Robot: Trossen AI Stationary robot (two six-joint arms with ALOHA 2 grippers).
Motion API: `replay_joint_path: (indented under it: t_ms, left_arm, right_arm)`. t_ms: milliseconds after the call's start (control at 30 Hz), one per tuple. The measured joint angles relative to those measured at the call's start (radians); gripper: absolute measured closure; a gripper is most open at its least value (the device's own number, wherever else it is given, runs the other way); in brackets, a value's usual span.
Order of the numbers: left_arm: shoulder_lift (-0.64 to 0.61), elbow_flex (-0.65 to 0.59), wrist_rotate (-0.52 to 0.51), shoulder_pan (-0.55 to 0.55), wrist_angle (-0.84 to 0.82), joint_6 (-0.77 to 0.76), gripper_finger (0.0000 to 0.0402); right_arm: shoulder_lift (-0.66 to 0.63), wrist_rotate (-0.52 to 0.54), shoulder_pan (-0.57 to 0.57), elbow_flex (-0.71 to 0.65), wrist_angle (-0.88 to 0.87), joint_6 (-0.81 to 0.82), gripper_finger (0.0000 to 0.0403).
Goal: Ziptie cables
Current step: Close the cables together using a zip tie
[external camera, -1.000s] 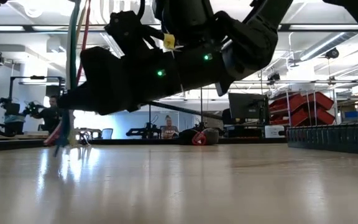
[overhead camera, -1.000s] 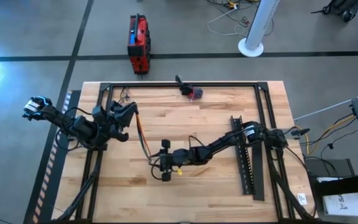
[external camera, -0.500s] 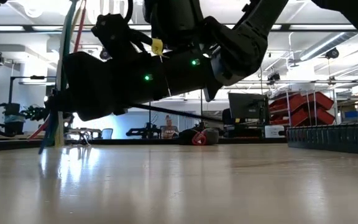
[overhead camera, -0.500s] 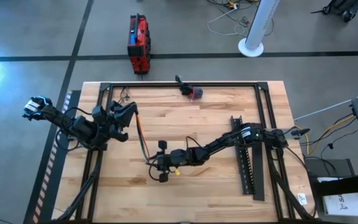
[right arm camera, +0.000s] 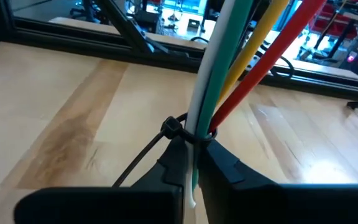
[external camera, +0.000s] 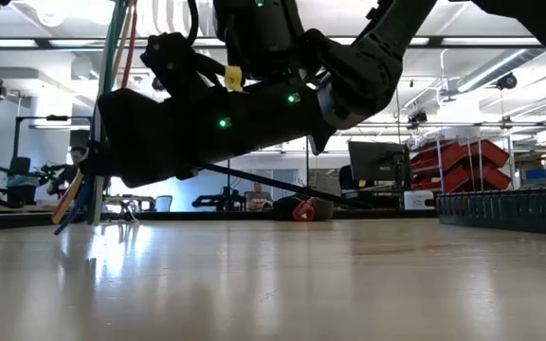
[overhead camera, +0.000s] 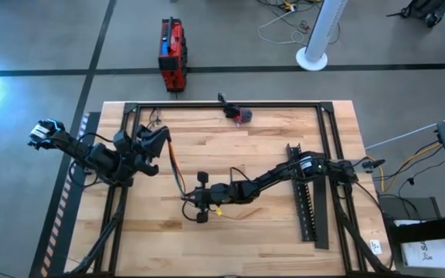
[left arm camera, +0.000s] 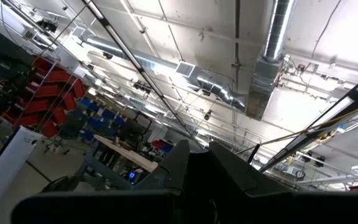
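The cables point(overhead camera: 174, 170), thin wires in white, green, yellow and red point(right arm camera: 229, 62), run from my left gripper point(overhead camera: 161, 139) at the table's left down toward the middle, where my right gripper point(overhead camera: 185, 202) is shut on their lower part. A black zip tie point(right arm camera: 174, 129) loops around the bundle just beyond the right fingertips, and its tail trails off to one side. In the low view the cables point(external camera: 112, 95) hang from above, their ends just over the table. My left gripper is shut, raised and pointing upward. My left gripper is shut on the cables' upper end point(overhead camera: 168, 144). Its own body hides the place of contact. The bundle hangs down from it toward the table. My right gripper pinches the bundle between its two fingers point(right arm camera: 225, 171), right beside the zip tie's loop point(right arm camera: 191, 138). The fingers come nearly level from the table's right and lie across the cables. The cable ends point(external camera: 69, 204) hang clear of the table.
Long black toothed strips point(overhead camera: 306, 197) lie on the table's right part. A small red-and-black object point(overhead camera: 242, 116) sits at the far edge. A black frame point(overhead camera: 222, 105) rims the tabletop. People show far behind the table point(external camera: 254, 194).
My right gripper has edged toward the table's left edge and now has the cables' lower part between its fingers. The cables' free ends have swung a little toward the left, while the upper end has stayed at my left gripper.
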Motion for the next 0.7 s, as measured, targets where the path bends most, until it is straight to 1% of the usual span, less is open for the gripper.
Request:
replay_joint_path:
  t_ms: [100, 200, 300, 467, 567, 700]
  left_arm:
    - [0.0, 0.024, 0.0, 0.0, -0.005, 0.014, 0.0373]
    - [0.001, 0.064, 0.003, 0.0, -0.026, 0.061, 0.0373]
    - [0.002, 0.105, 0.002, 0.0, -0.106, 0.088, 0.0373]
    - [0.011, 0.153, -0.001, 0.0, -0.248, 0.064, 0.0373]
    - [0.024, 0.156, -0.042, 0.0, -0.269, 0.059, 0.0373]
    - [0.018, 0.154, -0.073, 0.002, -0.25, 0.067, 0.0373]
  right_arm:
    - [-0.002, 0.0, 0.0, 0.002, 0.003, 0.003, 0.0398]
    - [-0.006, 0.001, -0.002, 0.003, 0.01, 0.015, 0.0399]
    - [-0.006, 0.002, -0.002, 0.003, 0.01, 0.017, 0.04]
    - [-0.006, -0.001, -0.001, 0.002, -0.003, 0.018, 0.0399]
    - [-0.005, -0.006, 0.0, 0.0, -0.015, 0.021, 0.0376]
    - [-0.029, -0.018, 0.002, -0.005, -0.13, 0.048, 0.031]
